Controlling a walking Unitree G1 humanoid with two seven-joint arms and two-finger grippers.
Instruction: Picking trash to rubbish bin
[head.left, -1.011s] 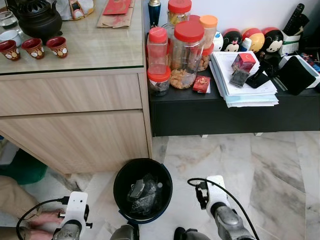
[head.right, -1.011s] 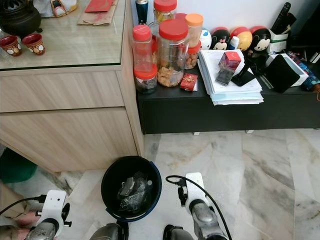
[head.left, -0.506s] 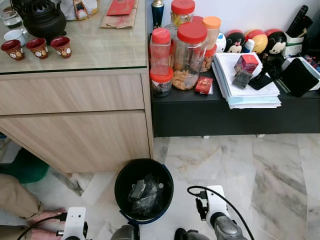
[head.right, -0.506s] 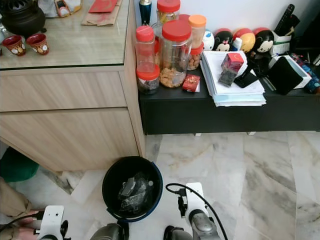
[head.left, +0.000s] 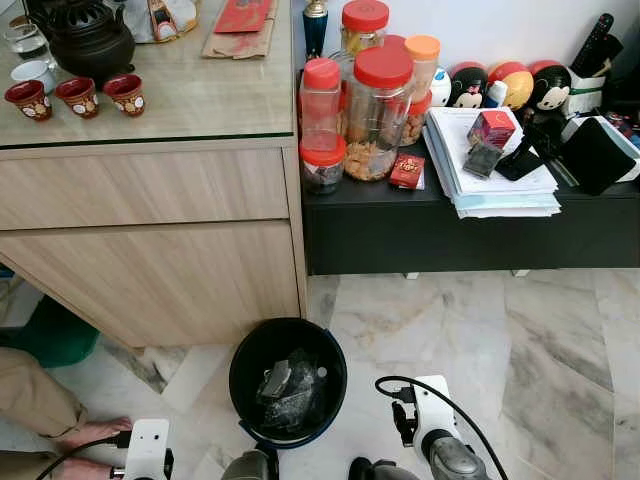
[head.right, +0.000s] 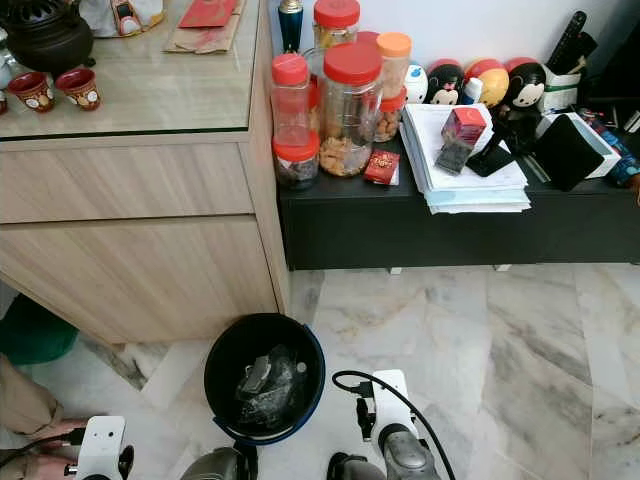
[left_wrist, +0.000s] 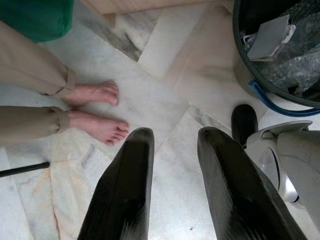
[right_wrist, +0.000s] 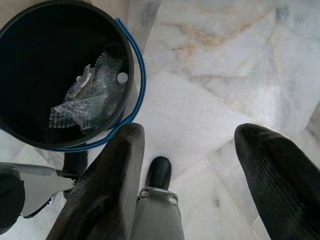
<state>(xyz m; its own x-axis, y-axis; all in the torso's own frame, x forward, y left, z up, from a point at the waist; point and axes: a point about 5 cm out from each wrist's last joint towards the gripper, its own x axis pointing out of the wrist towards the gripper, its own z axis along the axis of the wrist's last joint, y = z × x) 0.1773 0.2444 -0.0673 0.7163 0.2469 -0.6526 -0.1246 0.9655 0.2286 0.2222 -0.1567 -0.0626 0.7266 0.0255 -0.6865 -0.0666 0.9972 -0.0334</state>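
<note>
On the marble floor (head.left: 560, 350) before a wooden cabinet (head.left: 150, 240), a black rubbish bin (head.left: 288, 380) holds crumpled plastic trash (right_wrist: 92, 97). The left gripper (left_wrist: 175, 150) and right gripper (right_wrist: 195, 150) hang beside it, fingers spread and holding nothing. A person's bare feet (left_wrist: 97, 112) stand near the left gripper.

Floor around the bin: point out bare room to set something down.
Bare marble floor lies right of the bin, before the black cabinet. Left of the bin a person's feet crowd it. The black cabinet top is packed.
</note>
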